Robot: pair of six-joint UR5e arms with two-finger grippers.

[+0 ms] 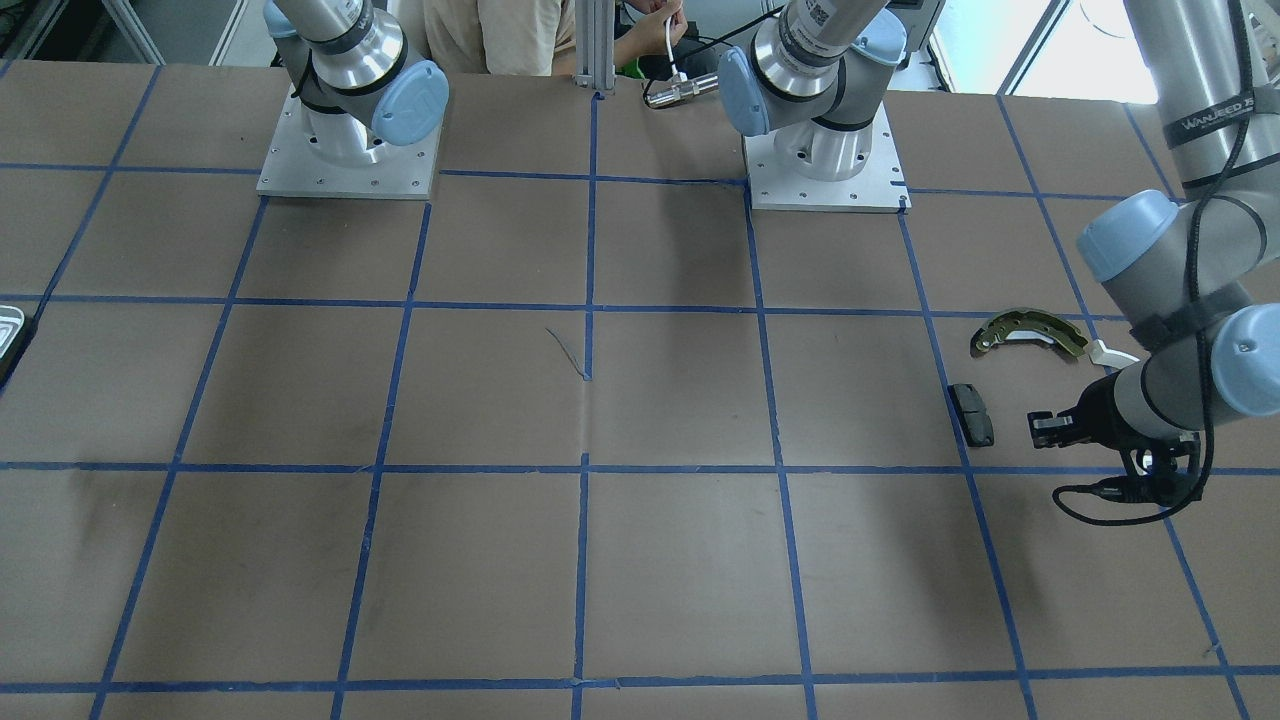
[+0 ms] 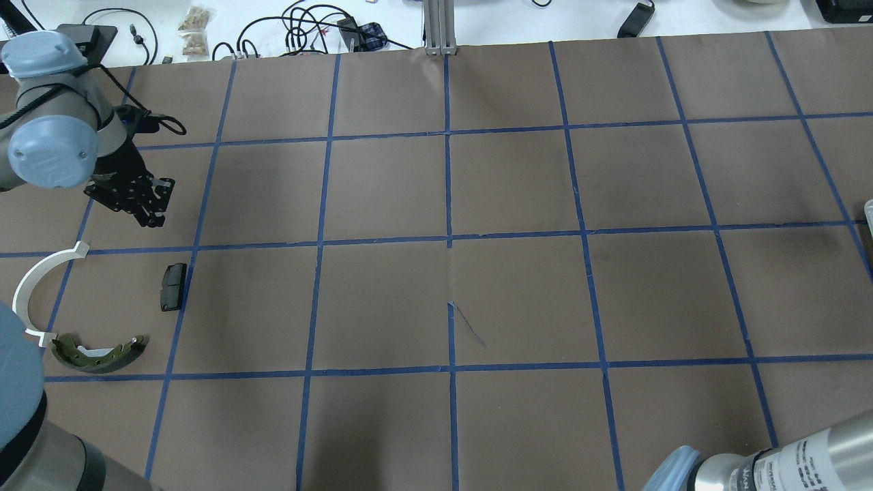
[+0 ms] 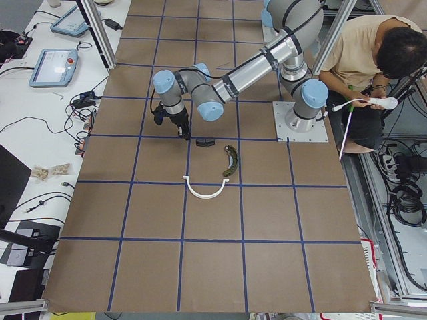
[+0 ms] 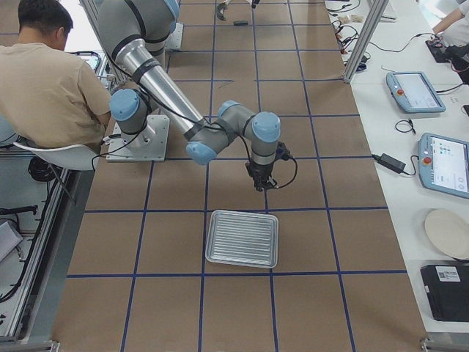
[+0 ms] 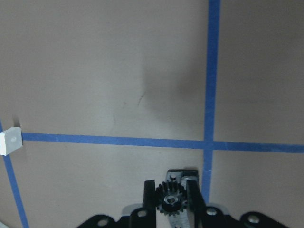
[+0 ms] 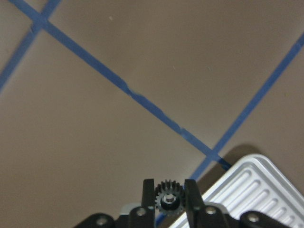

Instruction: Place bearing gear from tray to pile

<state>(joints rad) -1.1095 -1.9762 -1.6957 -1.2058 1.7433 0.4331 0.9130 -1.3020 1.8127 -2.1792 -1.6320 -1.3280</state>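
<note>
Even, diffuse light from above fills every view. The brown paper tabletop (image 1: 640, 580) reads mid-bright, with no hard shadows, only soft dark smudges across its middle squares. In the front-facing view the windows (image 1: 1065, 45) at top right blow out to white. The left wrist view is duller and slightly soft, with a faint blurred shadow patch near mid-frame. In the right wrist view the ribbed silver metal tray (image 6: 259, 190) gleams pale and throws a narrow dark shadow along its edge.
</note>
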